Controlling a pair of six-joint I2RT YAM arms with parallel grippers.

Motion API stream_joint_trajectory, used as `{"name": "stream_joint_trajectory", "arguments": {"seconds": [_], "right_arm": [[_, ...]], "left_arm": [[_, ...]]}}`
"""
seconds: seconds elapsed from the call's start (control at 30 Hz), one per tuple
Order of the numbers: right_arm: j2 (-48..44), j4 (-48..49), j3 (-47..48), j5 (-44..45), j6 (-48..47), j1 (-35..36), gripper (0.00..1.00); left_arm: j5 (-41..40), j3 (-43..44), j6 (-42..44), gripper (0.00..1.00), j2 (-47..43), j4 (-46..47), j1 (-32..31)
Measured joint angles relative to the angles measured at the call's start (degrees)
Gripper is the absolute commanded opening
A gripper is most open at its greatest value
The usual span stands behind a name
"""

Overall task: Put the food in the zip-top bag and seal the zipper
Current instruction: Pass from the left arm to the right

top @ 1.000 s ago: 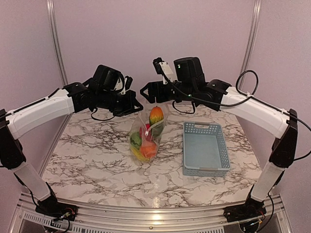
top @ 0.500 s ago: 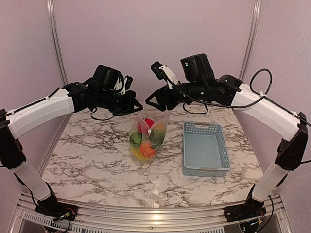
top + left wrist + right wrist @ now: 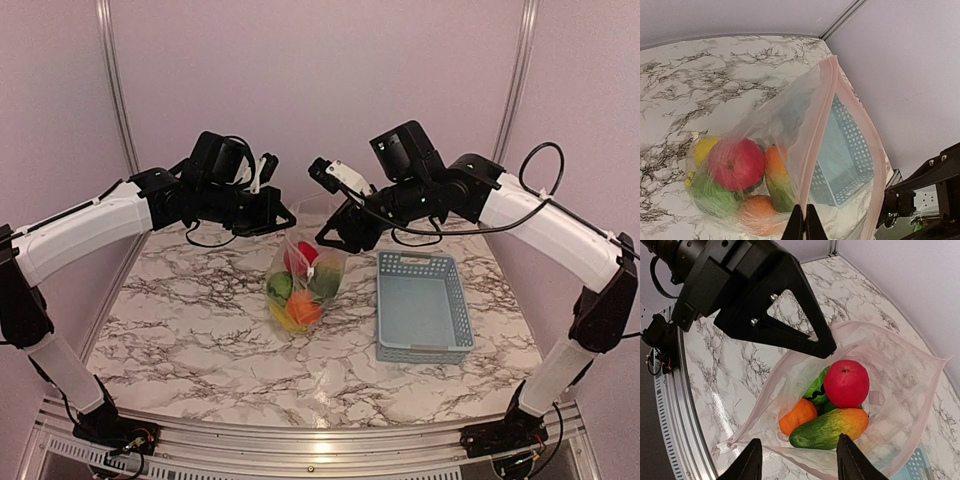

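Observation:
The clear zip-top bag (image 3: 303,282) stands open on the marble table, its mouth held up. Inside lie a red apple (image 3: 846,382), a green-orange mango (image 3: 830,427), an orange (image 3: 798,416) and a green pepper (image 3: 816,387); a yellow piece (image 3: 705,149) shows in the left wrist view. My left gripper (image 3: 804,225) is shut on the pinkish zipper strip (image 3: 815,135) at the mouth's left rim. My right gripper (image 3: 800,460) is open and empty just above the mouth. A small white slider tab (image 3: 721,446) sits at the mouth's end.
The grey-blue perforated basket (image 3: 422,305) stands to the right of the bag, with nothing in it. Walls close the back and sides of the table (image 3: 180,340).
The mango, at the bag's mouth under my right gripper a second ago, now lies inside the bag. My right gripper has swung down closer to the mouth. The left arm has stayed put.

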Motion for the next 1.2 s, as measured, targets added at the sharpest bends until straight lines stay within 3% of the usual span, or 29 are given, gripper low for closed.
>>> {"name": "stream_joint_trajectory", "arguments": {"seconds": [0.43,0.8,0.93,0.97,1.07,1.2], "right_arm": [[-1.44,-4.81,-0.26,0.11,-8.31,0.17,0.50],[4.52,-5.51,-0.31,5.60,-12.76,6.27,0.50],[5.42,-6.40,-0.31,6.38,-12.98,6.45,0.43],[5.38,-6.36,-0.31,6.43,-13.03,6.45,0.39],[5.38,-6.32,-0.31,6.21,-13.29,6.45,0.14],[5.51,-6.01,-0.31,4.92,-12.72,6.45,0.01]], "left_arm": [[-0.17,1.86,2.78,0.00,0.00,-1.40,0.00],[-0.15,5.09,4.76,0.00,0.87,-4.46,0.00],[-0.15,5.77,5.64,0.00,1.51,-4.85,0.00],[-0.15,5.77,5.84,0.04,1.62,-4.85,0.00],[-0.07,5.77,6.67,0.20,1.79,-4.85,0.00],[-0.11,6.03,8.87,0.52,1.66,-4.59,0.00]]}}
